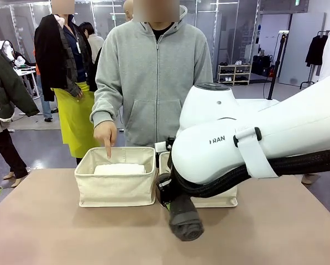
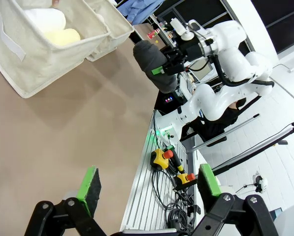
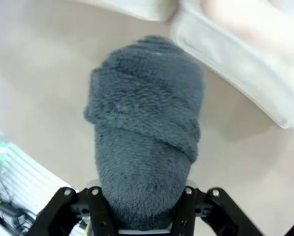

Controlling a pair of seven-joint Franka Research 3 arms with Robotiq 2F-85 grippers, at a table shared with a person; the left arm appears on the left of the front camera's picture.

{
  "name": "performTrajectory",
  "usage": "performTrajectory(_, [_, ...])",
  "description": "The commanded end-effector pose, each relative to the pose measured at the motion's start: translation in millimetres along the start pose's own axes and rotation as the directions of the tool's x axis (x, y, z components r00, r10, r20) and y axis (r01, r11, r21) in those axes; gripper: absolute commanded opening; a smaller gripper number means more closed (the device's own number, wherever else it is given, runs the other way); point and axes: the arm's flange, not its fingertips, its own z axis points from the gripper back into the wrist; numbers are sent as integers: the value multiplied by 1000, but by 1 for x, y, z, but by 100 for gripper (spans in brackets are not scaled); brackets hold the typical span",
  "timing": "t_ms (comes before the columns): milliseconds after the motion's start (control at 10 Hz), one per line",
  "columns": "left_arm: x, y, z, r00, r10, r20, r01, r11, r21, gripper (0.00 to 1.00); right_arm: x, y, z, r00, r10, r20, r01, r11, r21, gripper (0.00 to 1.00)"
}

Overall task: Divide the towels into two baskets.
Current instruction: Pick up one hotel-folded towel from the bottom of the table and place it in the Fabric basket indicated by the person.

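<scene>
The right pincer (image 3: 142,216) pinches a charcoal towel (image 1: 185,218) above the counter (image 1: 54,232); the left pincer (image 2: 147,189) is spread. A person's hand (image 1: 105,134) points into the left basket (image 1: 116,187).

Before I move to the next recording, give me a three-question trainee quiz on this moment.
1. True or false: the right gripper is shut on the dark grey towel.
2. What lies in the left basket? A) a pink towel alone B) a white towel and a pale yellow towel C) nothing
3. Where does the person's hand point?

Key: 1 true. 2 B. 3 Down into the left basket.
</scene>
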Motion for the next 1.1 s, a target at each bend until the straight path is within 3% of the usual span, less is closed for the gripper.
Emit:
performTrajectory(0, [-2,-5,0,1000,5,-1,-5,1000,1,100,29,22,28,837,547,-29,-547,834,-67,41])
performTrajectory(100, [-2,-5,0,1000,5,-1,-5,1000,1,100,49,23,40,721,691,-46,-692,718,-76,41])
performTrajectory(300, [-2,-5,0,1000,5,-1,-5,1000,1,100,86,30,55,561,826,-49,-826,556,-92,41])
performTrajectory(400, [-2,-5,0,1000,5,-1,-5,1000,1,100,107,40,57,538,841,-60,-837,523,-162,41])
performTrajectory(600, [-2,-5,0,1000,5,-1,-5,1000,1,100,150,62,49,415,908,-64,-892,392,-226,41])
performTrajectory(700, [-2,-5,0,1000,5,-1,-5,1000,1,100,174,72,43,398,915,-64,-895,372,-247,41])
performTrajectory(1000, [-2,-5,0,1000,5,-1,-5,1000,1,100,222,86,26,417,904,-96,-881,375,-288,41])
